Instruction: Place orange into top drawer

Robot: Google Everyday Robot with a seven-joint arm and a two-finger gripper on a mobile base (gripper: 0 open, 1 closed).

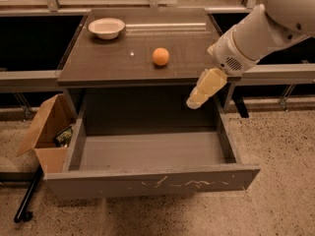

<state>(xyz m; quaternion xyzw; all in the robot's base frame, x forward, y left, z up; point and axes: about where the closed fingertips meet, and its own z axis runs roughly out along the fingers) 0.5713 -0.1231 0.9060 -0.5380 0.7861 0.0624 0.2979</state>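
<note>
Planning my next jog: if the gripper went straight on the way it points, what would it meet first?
The gripper, just below the tabletop at right, points down and left. It would probably meet the floor of the top drawer first, though depth is unclear. The orange is off that line.

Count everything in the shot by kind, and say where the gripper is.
Orange: 1
Bowl: 1
Cardboard box: 1
Drawer: 1, open
Gripper: 1, above the drawer's back right corner
Total: 5
</note>
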